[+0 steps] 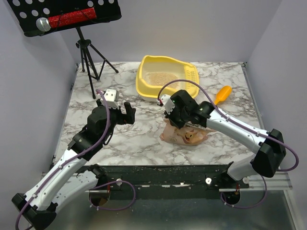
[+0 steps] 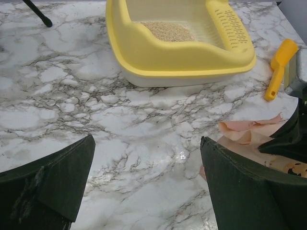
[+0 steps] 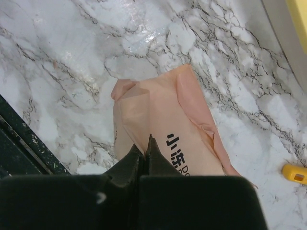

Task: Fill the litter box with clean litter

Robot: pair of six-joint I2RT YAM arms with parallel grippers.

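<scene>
The left arm reaches forward over the marble table [image 1: 144, 143], its left gripper [image 2: 146, 139] hanging above bare surface with the fingers [image 2: 57, 177] spread wide. The right arm bends inward and points down; the right gripper [image 3: 146, 143] has its fingers pressed together, apparently nipping a fold of the pink bag [image 3: 163, 110] (the contact itself is hidden). The yellow litter box [image 1: 144, 88] sits at the table's far side, beyond both grippers, with pale beige clean litter [image 2: 168, 31] lying in a thin patch on its floor. An orange scoop [image 1: 222, 94] lies just to its right.
</scene>
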